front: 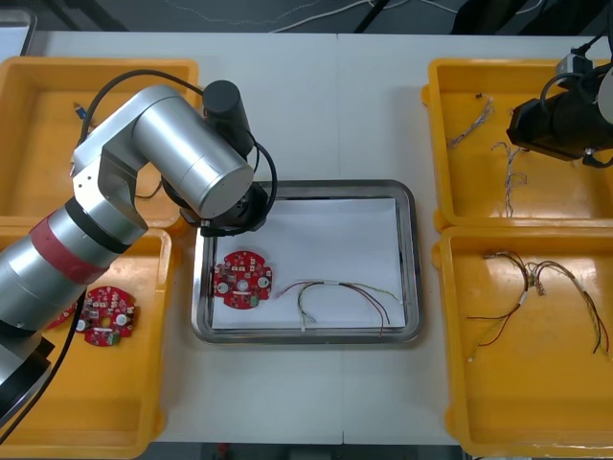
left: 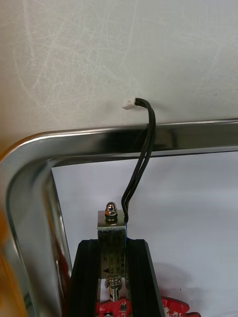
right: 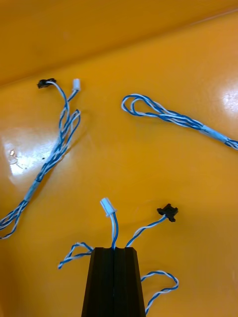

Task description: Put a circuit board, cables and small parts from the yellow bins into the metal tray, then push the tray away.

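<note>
Left gripper (left: 113,243) hidden under its silver arm (front: 182,153) from the front; by the wrist view we logged black fingers (left: 85,282) clamped on a small metal part (left: 110,227) at the white-lined metal tray's (left: 188,134) far left corner, a black cable (left: 141,158) draped over the rim onto the table (left: 99,49). Round red circuit board (front: 242,280) and red and yellow cable (front: 345,292) lay inside, white floor open rightward. Right gripper (right: 114,250), in the far right yellow bin (right: 148,44), pinched a twisted blue and white cable (right: 115,230).
</note>
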Controlling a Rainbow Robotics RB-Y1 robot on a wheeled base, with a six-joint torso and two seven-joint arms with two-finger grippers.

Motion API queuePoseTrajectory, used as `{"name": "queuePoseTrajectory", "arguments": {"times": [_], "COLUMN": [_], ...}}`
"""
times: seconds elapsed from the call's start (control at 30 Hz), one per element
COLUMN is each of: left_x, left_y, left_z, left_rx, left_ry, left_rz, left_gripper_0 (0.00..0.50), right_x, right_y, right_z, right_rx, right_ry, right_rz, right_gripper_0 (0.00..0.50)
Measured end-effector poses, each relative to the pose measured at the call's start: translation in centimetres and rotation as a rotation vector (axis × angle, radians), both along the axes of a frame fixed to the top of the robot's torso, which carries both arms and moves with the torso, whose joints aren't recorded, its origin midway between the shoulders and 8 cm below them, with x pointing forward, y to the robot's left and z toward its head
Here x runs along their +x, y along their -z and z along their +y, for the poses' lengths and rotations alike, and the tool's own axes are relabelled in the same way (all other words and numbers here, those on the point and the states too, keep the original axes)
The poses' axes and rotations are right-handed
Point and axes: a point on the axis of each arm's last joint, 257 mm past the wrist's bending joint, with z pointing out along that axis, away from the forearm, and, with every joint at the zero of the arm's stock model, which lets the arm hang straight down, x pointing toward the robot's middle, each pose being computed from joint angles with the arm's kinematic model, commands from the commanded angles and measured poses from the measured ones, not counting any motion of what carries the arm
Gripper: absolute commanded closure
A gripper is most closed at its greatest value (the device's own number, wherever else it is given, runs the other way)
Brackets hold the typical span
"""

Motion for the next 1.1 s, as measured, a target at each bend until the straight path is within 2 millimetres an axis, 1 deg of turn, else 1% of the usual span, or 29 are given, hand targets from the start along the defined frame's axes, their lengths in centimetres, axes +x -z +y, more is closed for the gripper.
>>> {"name": "queuePoseTrajectory", "arguments": {"times": [0.03, 0.07, 0.1, 0.13, 0.17, 0.2, 0.43, 0.47, 0.5, 0.53, 0.6, 0.63, 0.67, 0.7, 0.77, 0.83, 1.1], "left_x": [0.0, 0.0, 0.0, 0.0, 0.0, 0.0, 0.1, 0.1, 0.1, 0.1, 0.2, 0.2, 0.2, 0.2, 0.2, 0.2, 0.3], "left_y": [0.0, 0.1, 0.1, 0.1, 0.1, 0.1, 0.1, 0.1, 0.1, 0.1, 0.1, 0.1, 0.1, 0.1, 0.1, 0.1, 0.0], "left_z": [-0.1, -0.1, -0.2, -0.2, -0.2, -0.2, -0.1, -0.1, -0.1, -0.1, 0.0, 0.0, 0.0, 0.0, 0.0, 0.0, 0.0], "left_rx": [-0.002, -0.003, -0.004, -0.004, -0.004, -0.004, -0.002, -0.001, 0.000, 0.000, 0.002, 0.003, 0.004, 0.004, 0.004, 0.005, 0.006], "left_ry": [0.000, 0.000, 0.000, 0.001, 0.000, 0.000, -0.002, -0.002, -0.002, -0.003, -0.004, -0.005, -0.005, -0.005, -0.005, -0.006, -0.006], "left_rz": [0.000, 0.001, 0.002, 0.002, 0.003, 0.003, 0.001, 0.000, -0.001, -0.001, -0.004, -0.005, -0.006, -0.006, -0.007, -0.007, -0.008], "left_gripper_0": [0.500, 0.500, 0.500, 0.500, 0.500, 0.500, 0.495, 0.465, 0.394, 0.353, 0.218, 0.183, 0.114, 0.076, 0.045, 0.000, 0.000], "right_x": [0.0, 0.1, 0.1, 0.2, 0.2, 0.2, 0.2, 0.0, -0.1, -0.4, -1.1, -1.4, -1.6, -1.8, -1.9, -2.3, -3.1], "right_y": [0.0, 0.0, 0.0, -0.1, -0.1, -0.1, -0.1, 0.0, 0.2, 0.3, 0.8, 0.9, 1.0, 1.1, 1.2, 1.4, 2.1], "right_z": [-0.1, -0.3, -0.3, -0.4, -0.5, -0.5, -0.7, -0.7, -0.7, -0.6, -0.6, -0.6, -0.6, -0.6, -0.5, -0.4, -0.3], "right_rx": [-0.002, -0.006, -0.009, -0.012, -0.014, -0.016, -0.025, -0.026, -0.027, -0.030, -0.047, -0.066, -0.090, -0.115, -0.146, -0.145, -0.138], "right_ry": [0.003, 0.005, 0.007, 0.008, 0.009, 0.010, 0.008, 0.008, 0.007, 0.005, -0.011, -0.031, -0.058, -0.087, -0.129, -0.138, -0.141], "right_rz": [0.000, -0.002, -0.006, -0.008, -0.009, -0.009, -0.007, 0.000, 0.011, 0.026, 0.066, 0.079, 0.089, 0.095, 0.103, 0.120, 0.158], "right_gripper_0": [0.494, 0.404, 0.287, 0.216, 0.082, 0.000, 0.000, 0.000, 0.000, 0.000, 0.000, 0.000, 0.000, 0.000, 0.000, 0.000, 0.000]}}
